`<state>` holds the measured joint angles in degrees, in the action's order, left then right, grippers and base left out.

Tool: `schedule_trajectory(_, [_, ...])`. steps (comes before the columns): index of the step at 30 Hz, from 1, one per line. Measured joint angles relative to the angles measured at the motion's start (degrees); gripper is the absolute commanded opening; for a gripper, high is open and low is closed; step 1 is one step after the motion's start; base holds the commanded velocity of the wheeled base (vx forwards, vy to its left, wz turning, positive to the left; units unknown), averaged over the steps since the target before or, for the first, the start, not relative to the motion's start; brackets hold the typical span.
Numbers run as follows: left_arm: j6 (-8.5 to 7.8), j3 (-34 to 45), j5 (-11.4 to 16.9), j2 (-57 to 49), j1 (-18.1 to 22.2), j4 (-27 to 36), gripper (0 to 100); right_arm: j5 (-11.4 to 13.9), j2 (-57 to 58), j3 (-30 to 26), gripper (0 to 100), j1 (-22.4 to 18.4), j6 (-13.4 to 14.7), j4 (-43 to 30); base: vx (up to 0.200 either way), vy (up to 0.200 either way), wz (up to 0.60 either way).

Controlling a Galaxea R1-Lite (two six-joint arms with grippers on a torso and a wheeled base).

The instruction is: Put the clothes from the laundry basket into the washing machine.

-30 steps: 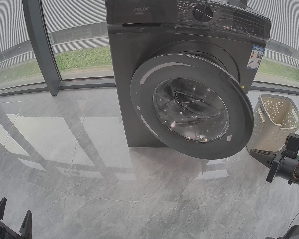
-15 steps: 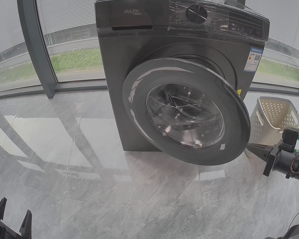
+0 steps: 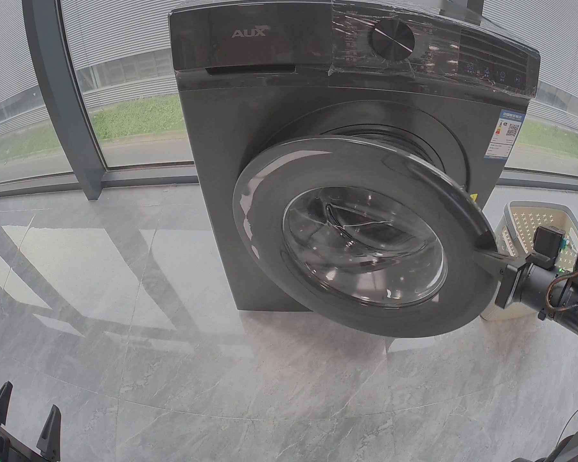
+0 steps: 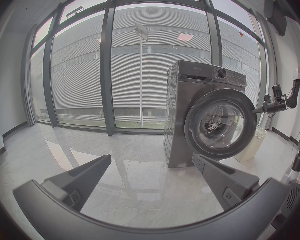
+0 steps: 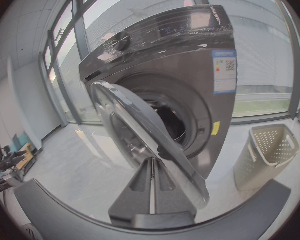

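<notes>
Right gripper point(image 3: 485, 258), fingers pressed together, its tip at the outer rim of the washing machine point(image 3: 250, 162) door point(image 3: 359, 251), which stands partly open. The closed tip probably serves as a pusher to swing the door shut. The laundry basket point(image 3: 530, 221) stands on the floor just beside the machine, behind this gripper; its visible inner wall is bare. Left gripper point(image 3: 24, 415), fingers apart, hangs low, well apart from both.

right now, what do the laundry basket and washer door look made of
Laundry basket: likely plastic, matte cream, moulded with perforated walls. Door: glossy dark grey rim, probably plastic or coated metal by its highlights; clear centre window, glass or clear plastic.
</notes>
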<state>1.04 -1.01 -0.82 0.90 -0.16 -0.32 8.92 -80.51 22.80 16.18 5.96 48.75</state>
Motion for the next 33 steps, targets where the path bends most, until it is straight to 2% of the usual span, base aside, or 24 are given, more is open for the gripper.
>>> schedule_trajectory(3, [-0.09, 0.00, -0.02, 0.00, -0.05, -0.01, 100, -2.33, -1.60, 0.44, 0, -2.10, -0.16, 2.82, 0.000, -0.200, 0.00])
schedule_trajectory(7, [-0.13, 0.00, -0.05, 0.00, -0.06, -0.01, 100, -2.72, -2.67, 0.51, 0, -4.30, -0.50, 3.23, 0.000, -0.200, 0.00])
schedule_trajectory(11, [-0.11, 0.00, -0.11, 0.00, 0.00, -0.01, 100, -2.72, -2.88, -0.23, 0, -4.78, -0.60, 3.28, 0.000, -0.200, 0.00])
schedule_trajectory(15, [-0.09, 0.00, -0.07, 0.00, 0.00, 0.00, 100, -2.80, -2.65, -1.46, 0, -3.41, -0.90, 3.33, 0.000, -0.200, 0.00])
schedule_trajectory(27, [-0.24, 0.00, -0.07, 0.00, -0.05, -0.01, 100, -2.52, -2.18, -3.25, 0, 4.55, -0.35, 4.67, 0.000, 0.000, 0.00])
schedule_trajectory(33, [-0.22, 0.00, -0.05, 0.02, -0.05, 0.00, 100, -2.23, -2.49, -3.10, 0, 6.19, 0.30, 7.39, 0.200, 0.000, 0.00])
